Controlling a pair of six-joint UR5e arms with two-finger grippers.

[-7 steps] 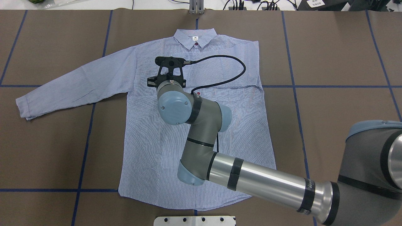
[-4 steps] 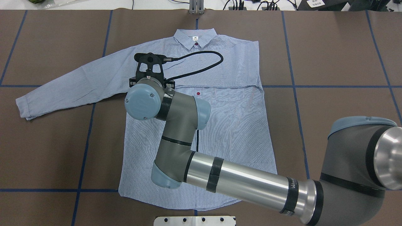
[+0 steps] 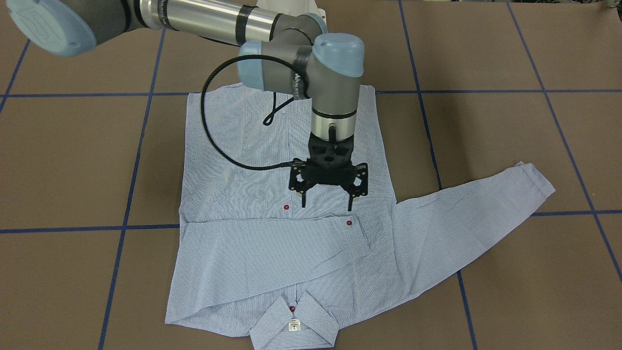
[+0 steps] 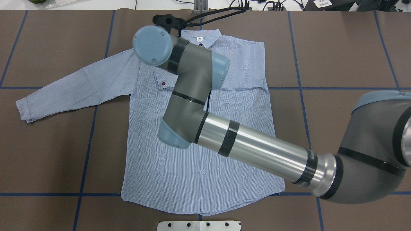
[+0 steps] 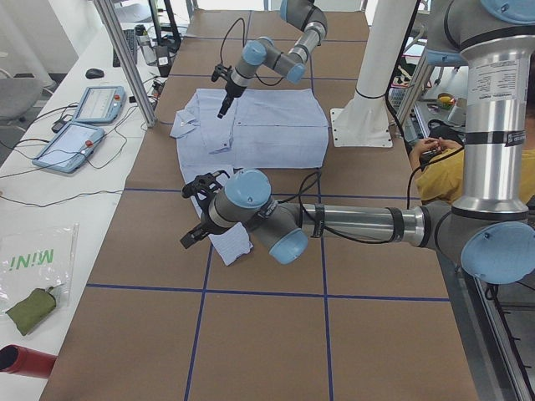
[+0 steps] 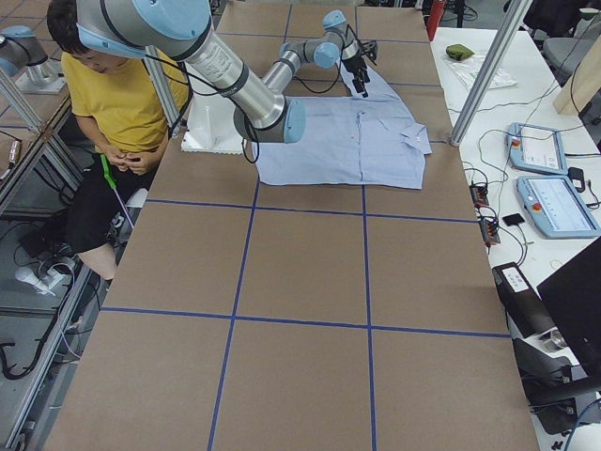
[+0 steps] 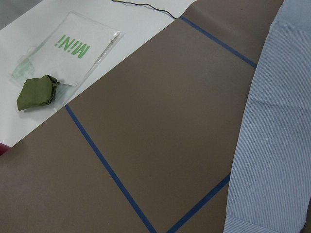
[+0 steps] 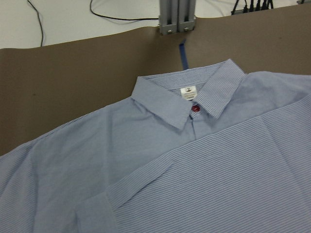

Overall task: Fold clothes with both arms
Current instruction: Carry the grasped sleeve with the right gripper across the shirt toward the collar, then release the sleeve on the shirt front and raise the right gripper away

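Observation:
The striped blue-and-white shirt (image 4: 199, 154) lies face up on the brown table, collar (image 8: 194, 97) at the far side. One sleeve is folded across the chest, and its cuff (image 3: 357, 238) carries a red button. The other sleeve (image 4: 77, 86) stretches out flat. My right gripper (image 3: 326, 206) hangs open and empty well above the chest, beside that cuff. My left gripper (image 5: 194, 213) shows only in the exterior left view, near the outstretched sleeve's cuff (image 5: 230, 244); it is open.
A green pouch (image 7: 36, 92) and a plastic bag lie on the white bench past the table's left end. Two teach pendants (image 5: 79, 121) sit further along. A person in yellow (image 6: 122, 94) sits behind the white pedestal (image 5: 364, 125). An aluminium post (image 8: 177, 17) stands beyond the collar.
My right arm has risen higher above the chest, and its wrist now sits nearer the collar. The folded cuff with its red button now shows. The shirt has not shifted.

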